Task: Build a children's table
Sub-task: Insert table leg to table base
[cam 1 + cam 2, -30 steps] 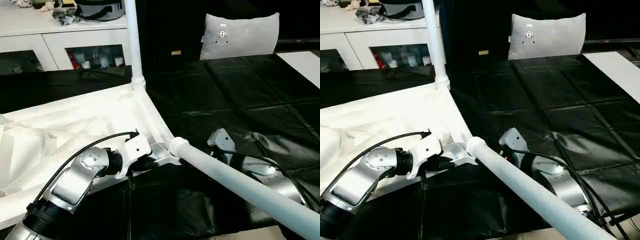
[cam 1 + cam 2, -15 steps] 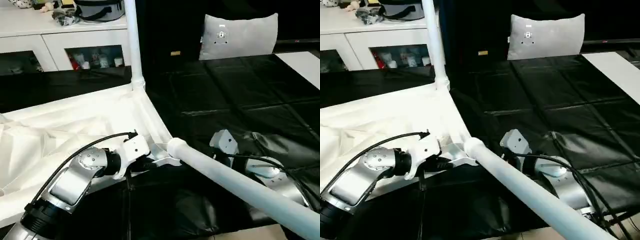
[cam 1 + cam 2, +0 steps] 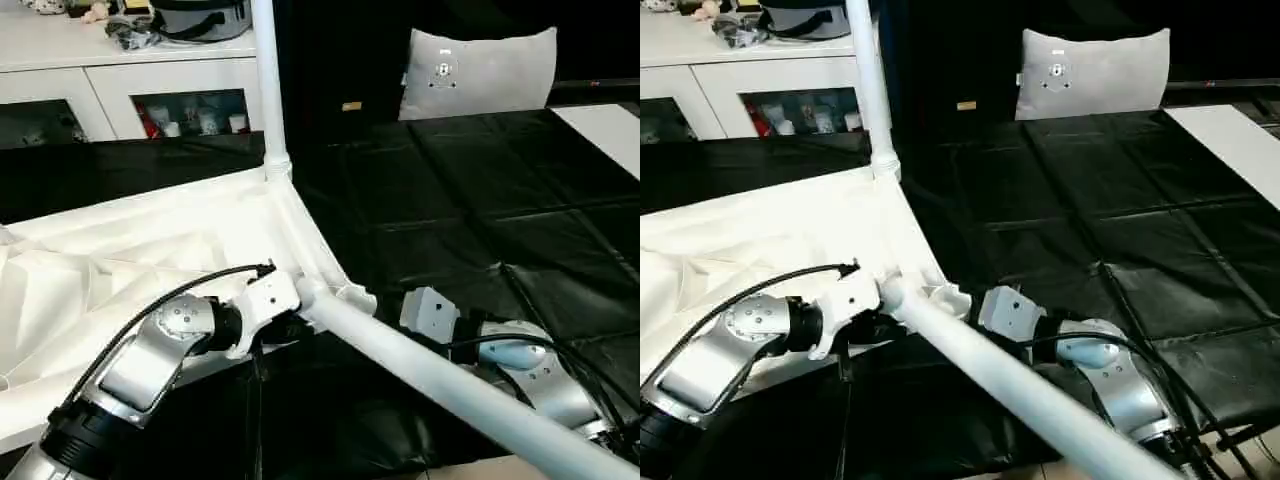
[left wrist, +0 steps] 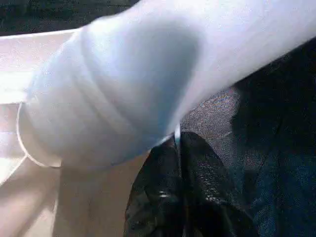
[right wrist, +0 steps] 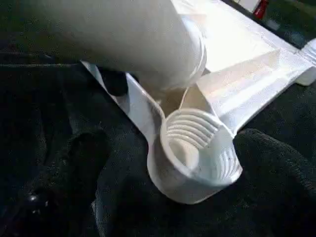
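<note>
So I'm at the second-leg stage of this kids' table build. The tabletop point(image 3: 150, 250) is lying upside down on the black sheet point(image 3: 480, 190), ribs facing up, and one leg point(image 3: 268, 90) is already standing in the far corner, around 12 o'clock from me.

The loose leg point(image 3: 980, 365) is lying slanted across the near corner, fat end at about 11 o'clock, thin end running off toward 5. Its end sits just beside the open threaded socket point(image 5: 195, 148), not in it yet.

My left gripper point(image 4: 182, 197) has its fingers pressed together right at the tabletop's edge under that leg end; looks like a thin lip of plastic may be pinched between them, but I can't say for sure. My right gripper point(image 5: 163, 163) is spread about as wide as it goes with nothing in it, hanging right over the socket.

Next up, I reckon: get hold of the leg, tip it upright, line the end over the socket and twist it in. Alignment will be the fiddly bit.
</note>
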